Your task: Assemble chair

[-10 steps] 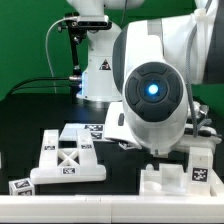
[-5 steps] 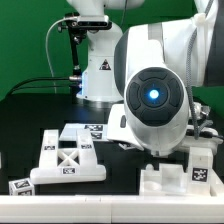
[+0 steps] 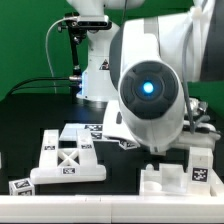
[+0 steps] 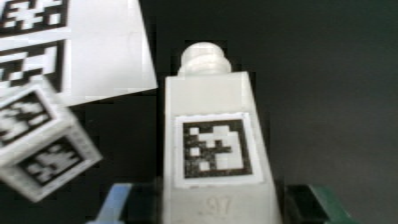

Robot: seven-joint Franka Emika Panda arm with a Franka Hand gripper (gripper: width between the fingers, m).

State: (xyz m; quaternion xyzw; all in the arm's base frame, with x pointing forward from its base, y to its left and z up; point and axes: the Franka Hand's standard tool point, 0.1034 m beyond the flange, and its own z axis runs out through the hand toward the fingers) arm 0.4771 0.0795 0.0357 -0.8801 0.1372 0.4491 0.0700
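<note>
arm: its big white joint (image 3: 150,92) with a blue light is filling the middle of the exterior view and hiding the gripper there.
gripper: showing only in the wrist view (image 4: 214,205); the two dark fingers (image 4: 125,200) are closed on a leg, one on each side, so it is clamping the leg.
leg: a chunky white chair leg (image 4: 214,110) is held between the fingers, its tagged face turned to the wrist camera and a rounded peg on the end away from the gripper.
marker board: sitting flat on the table (image 4: 80,50), near the leg's peg end but apart from it.
tagged cube: a small white tagged piece (image 4: 39,135) is resting tilted beside the leg, not touching it.
cross-braced panel: lying on the table at the exterior view's left (image 3: 68,160), well apart from the arm.
small piece: sitting at the far lower left of the exterior view (image 3: 20,186), just beside the panel.
block: a white slab-like chair part (image 3: 163,180) is resting at the exterior view's lower right, under the arm.
upright piece: a tagged white part (image 3: 200,165) is standing just beside the block; it is not the leg from the wrist view.
table: a black surface (image 3: 120,165) is carrying all the parts.
</note>
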